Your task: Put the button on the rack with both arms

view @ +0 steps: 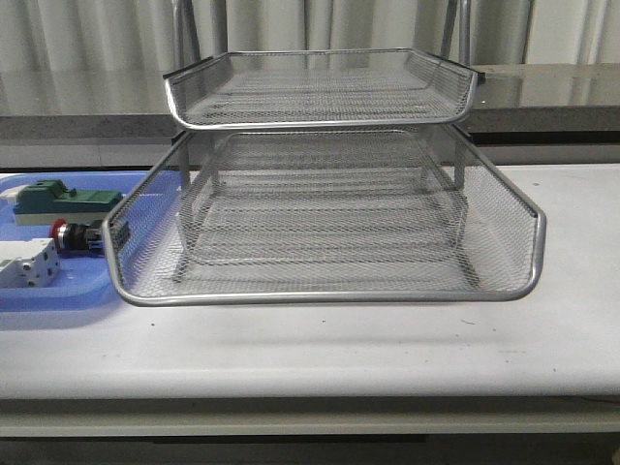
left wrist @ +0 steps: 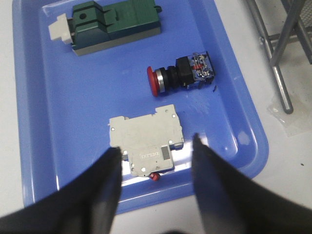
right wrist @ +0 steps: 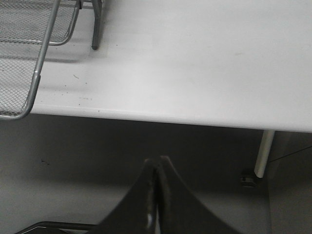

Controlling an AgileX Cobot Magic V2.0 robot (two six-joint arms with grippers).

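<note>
small grey label on the white terminal block (left wrist: 146, 144), print too blurred to read, no other text

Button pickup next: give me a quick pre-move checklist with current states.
1. Left gripper open: ok, fingers spread.
2. Left gripper over the button: not ok, it sits over the white terminal block.
3. Button free to grasp: ok, lying alone on the blue tray, apart from the green block.
4. Rack tier pulled out: ok.
5. Right gripper clear of rack: ok, shut, past the table edge.
</note>
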